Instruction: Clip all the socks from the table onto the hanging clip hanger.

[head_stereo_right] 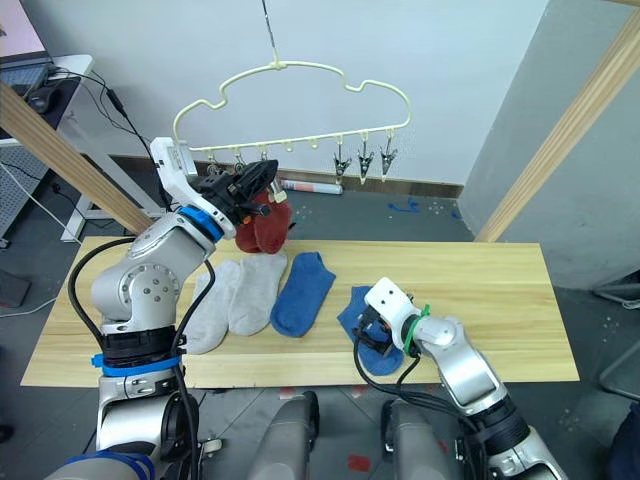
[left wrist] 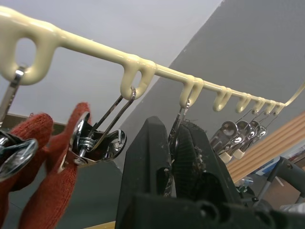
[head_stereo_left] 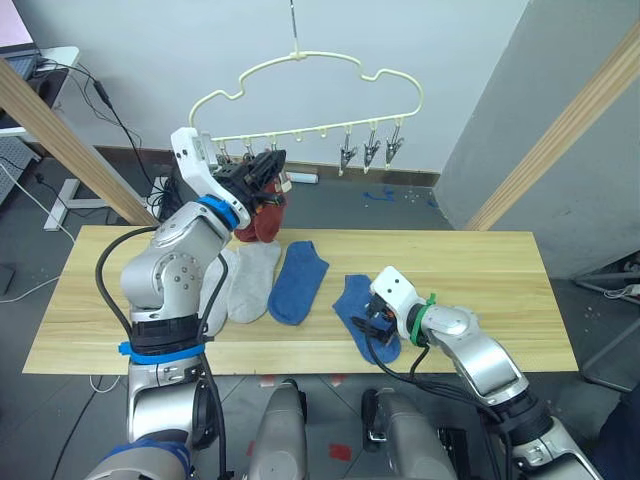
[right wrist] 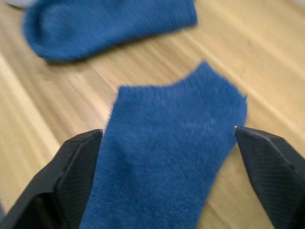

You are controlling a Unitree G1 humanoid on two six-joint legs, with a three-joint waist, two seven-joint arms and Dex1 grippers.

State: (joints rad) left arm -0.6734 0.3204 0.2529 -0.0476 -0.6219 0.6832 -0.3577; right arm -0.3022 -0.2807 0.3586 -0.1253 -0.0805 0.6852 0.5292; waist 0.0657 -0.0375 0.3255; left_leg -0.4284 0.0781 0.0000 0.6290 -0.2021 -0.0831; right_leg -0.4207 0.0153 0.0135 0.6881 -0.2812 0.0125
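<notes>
Socks lie strewn across a long wooden tabletop while two rust-red ones already hang from the first clips at the left end of a pale-yellow clip hanger on its hook above. The left pincer is raised to the hanger's bar, its black fingers closed tight around the third metal clip, apparently squeezing it. Low on the right, the right pincer stands spread wide, one finger on each side of a blue sock lying flat near the front edge of the tabletop, not yet gripping it. A second blue sock rests just to its left, and beside that a pair of light grey socks, overlapping and partly hidden by the left arm.

The blue sock looks soft, thin and very light; it should crumple and droop once lifted, and may slide on the smooth wood rather than rise into the fingers. The best hold is probably at the cuff or one end, pinching a single fold of knit near the edge so that a free margin stays clear for the clip. A grip at the middle would likely bunch the cloth and leave nothing to feed into the spring clip. No breakage risk is evident.
</notes>
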